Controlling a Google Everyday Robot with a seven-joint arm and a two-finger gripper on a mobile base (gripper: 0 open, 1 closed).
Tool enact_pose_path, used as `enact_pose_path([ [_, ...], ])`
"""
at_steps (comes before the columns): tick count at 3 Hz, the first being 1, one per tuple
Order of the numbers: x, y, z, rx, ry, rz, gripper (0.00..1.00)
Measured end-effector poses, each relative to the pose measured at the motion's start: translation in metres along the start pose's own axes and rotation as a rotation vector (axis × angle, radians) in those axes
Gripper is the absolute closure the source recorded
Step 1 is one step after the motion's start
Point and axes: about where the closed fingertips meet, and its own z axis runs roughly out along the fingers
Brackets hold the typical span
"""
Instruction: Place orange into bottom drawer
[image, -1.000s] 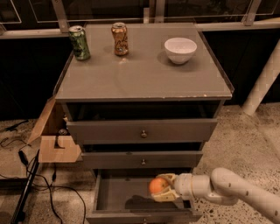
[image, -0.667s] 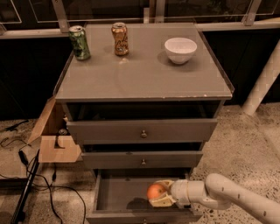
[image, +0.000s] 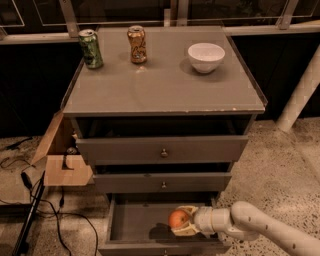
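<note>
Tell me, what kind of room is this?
Probably a lab or office test area, not a home: a grey drawer cabinet on a speckled hard floor, loose cables beside it, and a robot gripper holding the orange over the open bottom drawer.

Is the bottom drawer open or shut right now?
Open. The bottom drawer stands out beyond the middle drawer, its floor showing, and the gripper holds the orange over it.
</note>
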Motion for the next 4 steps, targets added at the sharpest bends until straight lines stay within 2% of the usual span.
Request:
enact_pose_path([
  [1, 0.025, -0.028, 0.026, 0.028, 0.001, -0.166, 1.00],
  [2, 0.027, -0.029, 0.027, 0.030, 0.000, -0.167, 1.00],
  [4, 0.068, -0.059, 0.072, 0.056, -0.031, -0.178, 1.00],
])
